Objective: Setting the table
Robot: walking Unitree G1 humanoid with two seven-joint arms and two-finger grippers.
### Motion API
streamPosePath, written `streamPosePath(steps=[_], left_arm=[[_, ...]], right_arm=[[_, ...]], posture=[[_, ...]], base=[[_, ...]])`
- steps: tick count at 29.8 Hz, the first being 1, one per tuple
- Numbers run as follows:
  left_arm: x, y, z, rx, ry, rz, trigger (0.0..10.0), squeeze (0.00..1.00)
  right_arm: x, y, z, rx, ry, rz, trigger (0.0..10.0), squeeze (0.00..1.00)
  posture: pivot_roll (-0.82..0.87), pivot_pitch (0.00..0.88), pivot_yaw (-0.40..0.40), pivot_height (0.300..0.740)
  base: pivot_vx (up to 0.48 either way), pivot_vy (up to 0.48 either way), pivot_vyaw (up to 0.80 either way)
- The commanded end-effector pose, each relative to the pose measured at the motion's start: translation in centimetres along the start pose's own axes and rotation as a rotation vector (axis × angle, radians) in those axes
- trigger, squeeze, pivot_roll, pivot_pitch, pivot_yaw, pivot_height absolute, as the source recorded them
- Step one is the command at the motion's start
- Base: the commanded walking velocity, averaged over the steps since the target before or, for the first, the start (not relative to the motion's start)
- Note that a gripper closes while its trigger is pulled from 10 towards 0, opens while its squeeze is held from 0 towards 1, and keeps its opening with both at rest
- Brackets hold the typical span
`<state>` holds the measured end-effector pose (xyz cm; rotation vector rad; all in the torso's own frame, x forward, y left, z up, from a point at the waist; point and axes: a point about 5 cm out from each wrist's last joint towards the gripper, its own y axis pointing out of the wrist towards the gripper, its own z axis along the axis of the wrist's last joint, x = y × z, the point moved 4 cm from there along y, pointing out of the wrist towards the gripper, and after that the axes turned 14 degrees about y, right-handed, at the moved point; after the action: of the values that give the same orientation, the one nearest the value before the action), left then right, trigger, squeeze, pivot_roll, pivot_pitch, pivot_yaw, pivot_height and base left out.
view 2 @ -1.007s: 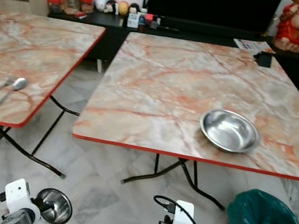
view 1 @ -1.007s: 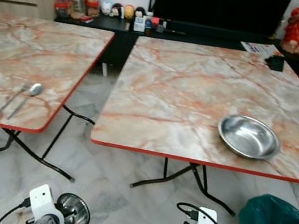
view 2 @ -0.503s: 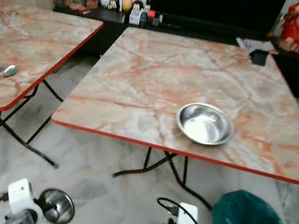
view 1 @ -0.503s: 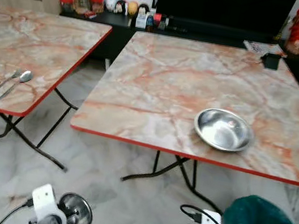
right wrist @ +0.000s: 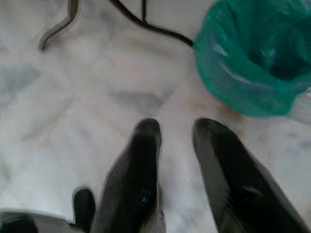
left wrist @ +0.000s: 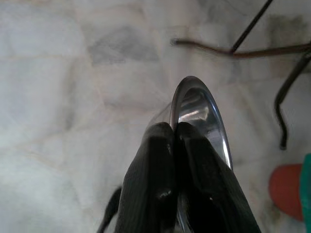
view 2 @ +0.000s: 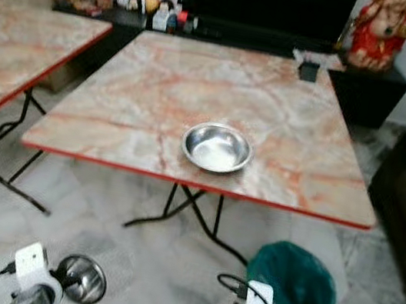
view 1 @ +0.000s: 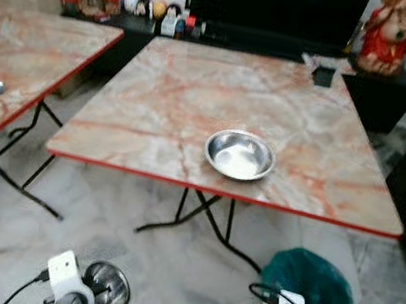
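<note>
Small shiny steel bowl (left wrist: 204,114) is pinched by its rim in the left gripper (left wrist: 175,141), held low; ahead, one round steel dish (view 1: 240,155) already sits on the marble-patterned table (view 1: 165,99) (cutlery remains elsewhere). Right gripper (right wrist: 175,145) hangs parted, empty.

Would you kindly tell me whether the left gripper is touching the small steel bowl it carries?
Touching. The left wrist view shows the left gripper pinched on the small steel bowl's rim.
</note>
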<state>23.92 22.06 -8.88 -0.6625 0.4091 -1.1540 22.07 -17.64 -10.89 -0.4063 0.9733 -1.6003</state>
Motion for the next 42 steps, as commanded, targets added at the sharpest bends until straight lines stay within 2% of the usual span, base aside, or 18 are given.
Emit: streamPosePath(steps=[1,5,13,15,19,22,25,26,30,33,34,35,36,38,39,41,42], left_arm=[[-0.1,0.0,0.3,0.016,-0.004,0.004,10.0,0.00],[-0.5,0.0,0.5,0.032,-0.010,0.005,10.0,0.00],[-2.3,-0.2,1.5,0.116,-0.057,0.049,10.0,0.00],[-4.1,-0.6,3.0,0.226,-0.105,0.103,10.0,0.00],[-5.3,-1.2,4.8,0.335,-0.119,0.136,10.0,0.00],[-5.8,-1.9,6.8,0.441,-0.070,0.140,10.0,0.00],[-6.7,-2.9,9.0,0.554,-0.065,0.185,10.0,0.00],[-6.7,-2.9,9.0,0.554,-0.065,0.185,10.0,0.00],[-7.2,-4.8,13.8,0.729,-0.054,0.220,10.0,0.00],[-7.3,-5.5,15.0,0.776,-0.055,0.230,10.0,0.00],[-8.2,-6.8,17.2,0.855,-0.062,0.265,10.0,0.00],[-9.7,-9.8,21.3,1.008,-0.075,0.324,10.0,0.00],[-9.7,-9.8,21.3,1.008,-0.075,0.324,10.0,0.00],[-10.0,-12.2,24.4,1.120,-0.060,0.329,10.0,0.00],[-10.0,-12.9,25.3,1.154,-0.049,0.324,10.0,0.00],[-9.4,-15.6,28.5,1.269,-0.065,0.275,10.0,0.00],[-9.2,-16.0,29.1,1.285,-0.074,0.262,10.0,0.00]], right_arm=[[-0.2,0.1,0.4,0.009,0.002,0.008,10.0,0.00],[-0.2,0.1,0.3,0.007,-0.002,0.009,10.0,0.00],[-0.3,0.1,0.3,0.001,-0.020,0.019,10.0,0.00],[-0.4,0.1,0.2,-0.003,-0.030,0.025,10.0,0.00],[-0.5,0.1,0.2,-0.010,-0.046,0.033,10.0,0.00],[-1.0,0.1,0.0,-0.018,-0.060,0.048,10.0,0.00],[-1.5,0.2,0.2,-0.013,-0.060,0.059,10.0,0.00],[-1.5,0.2,0.2,-0.013,-0.060,0.059,10.0,0.00],[-1.8,0.3,0.4,-0.006,-0.053,0.063,10.0,0.00],[-1.9,0.3,0.4,-0.006,-0.052,0.064,10.0,0.00],[-1.9,0.3,0.3,-0.007,-0.048,0.062,10.0,0.00],[-1.8,0.3,0.1,-0.011,-0.041,0.057,10.0,0.00],[-1.8,0.3,0.1,-0.011,-0.041,0.057,10.0,0.00],[-1.7,0.2,-0.1,-0.014,-0.039,0.055,10.0,0.00],[-1.7,0.2,-0.1,-0.015,-0.039,0.055,10.0,0.00],[-1.7,0.2,-0.1,-0.018,-0.041,0.054,10.0,0.00],[-1.7,0.2,-0.1,-0.017,-0.041,0.054,10.0,0.00]], posture=[[0.05,0.000,0.002,0.740],[0.06,0.000,-0.002,0.740],[0.07,0.000,-0.011,0.740],[0.08,0.000,-0.017,0.740],[0.11,0.000,-0.027,0.740],[0.13,0.000,-0.031,0.740],[0.13,0.000,-0.029,0.740],[0.13,0.000,-0.029,0.740],[0.13,0.000,-0.017,0.740],[0.13,0.000,-0.017,0.740],[0.15,0.000,-0.008,0.740],[0.15,0.000,-0.009,0.740],[0.15,0.000,-0.009,0.740],[0.16,0.000,-0.011,0.740],[0.16,0.000,-0.012,0.740],[0.16,0.000,-0.011,0.740],[0.16,0.000,-0.010,0.740]], base=[[0.000,-0.398,0.00],[0.000,-0.395,0.00],[0.000,0.000,0.00],[0.000,0.000,0.00],[0.000,0.000,0.00],[0.000,0.000,0.00],[0.123,0.000,0.00],[0.368,0.000,0.00],[0.364,0.000,0.00],[0.360,0.000,0.00],[0.326,0.000,0.00],[0.262,0.000,0.00],[0.262,0.000,0.00],[0.000,0.000,0.00],[0.000,0.000,0.00],[0.000,0.000,0.00],[0.000,0.000,0.00]])
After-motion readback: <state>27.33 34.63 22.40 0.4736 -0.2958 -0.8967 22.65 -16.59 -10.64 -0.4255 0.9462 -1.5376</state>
